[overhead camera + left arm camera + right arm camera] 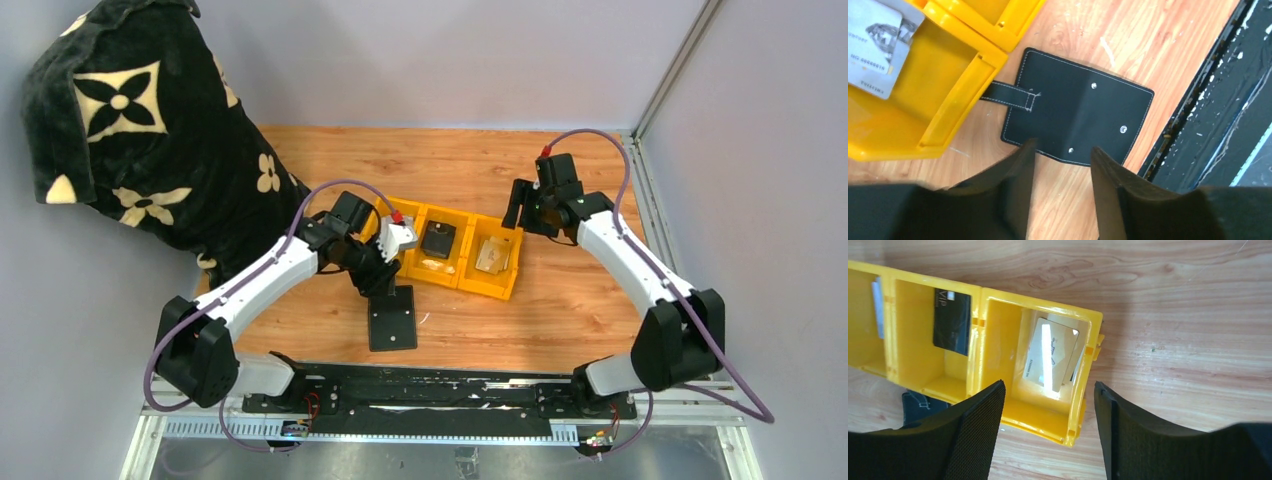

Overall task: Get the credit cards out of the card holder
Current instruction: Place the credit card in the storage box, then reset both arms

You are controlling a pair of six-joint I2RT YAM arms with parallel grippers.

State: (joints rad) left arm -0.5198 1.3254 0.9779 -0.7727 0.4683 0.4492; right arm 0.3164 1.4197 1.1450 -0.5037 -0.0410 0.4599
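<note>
On the wooden tabletop [560, 320] sits the yellow three-compartment bin [497, 290]. The black card holder [1078, 117] lies flat just near of it, below the parted, empty left fingers [1018, 195]. Tan credit cards [1050, 357] rest in the right compartment, beneath the right fingers [1128, 430], also apart.

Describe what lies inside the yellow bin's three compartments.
Silvery cards at one end, a black card in the middle, tan cards at the other end. The lower cards' faces are partly covered by those on top.
</note>
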